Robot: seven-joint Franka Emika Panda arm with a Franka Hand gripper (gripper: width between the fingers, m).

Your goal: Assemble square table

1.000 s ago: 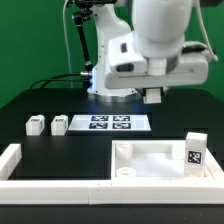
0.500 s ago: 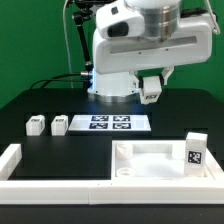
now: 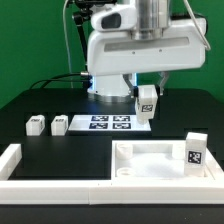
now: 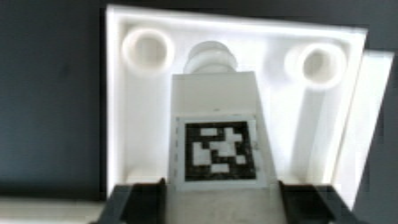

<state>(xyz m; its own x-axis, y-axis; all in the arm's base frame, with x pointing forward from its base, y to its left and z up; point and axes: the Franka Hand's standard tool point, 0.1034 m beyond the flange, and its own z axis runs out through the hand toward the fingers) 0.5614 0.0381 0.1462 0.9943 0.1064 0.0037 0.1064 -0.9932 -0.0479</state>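
My gripper [image 3: 146, 92] hangs above the right end of the marker board [image 3: 104, 123], shut on a white table leg [image 3: 146, 104] that points downward with its tag facing the camera. In the wrist view the gripper [image 4: 222, 202] clamps that leg [image 4: 217, 110] from both sides, with the dark fingers [image 4: 143, 203] at its edges. Beyond the leg lies the square table top [image 4: 143, 90], showing round corner sockets. The table top [image 3: 150, 163] rests at the exterior view's front right, apart from the held leg. A tagged leg [image 3: 194, 151] stands at its right corner. Two more legs [image 3: 35, 125] [image 3: 59, 125] lie on the left.
A long white border rail [image 3: 60, 186] runs along the front edge and turns up the exterior view's left side. The robot base [image 3: 110, 90] and its cables stand behind the marker board. Black table surface lies between the left legs and the rail.
The wrist has turned and risen toward the exterior view's left. The held leg now hangs higher and more upright. The grip is unchanged, and the other parts have not moved.
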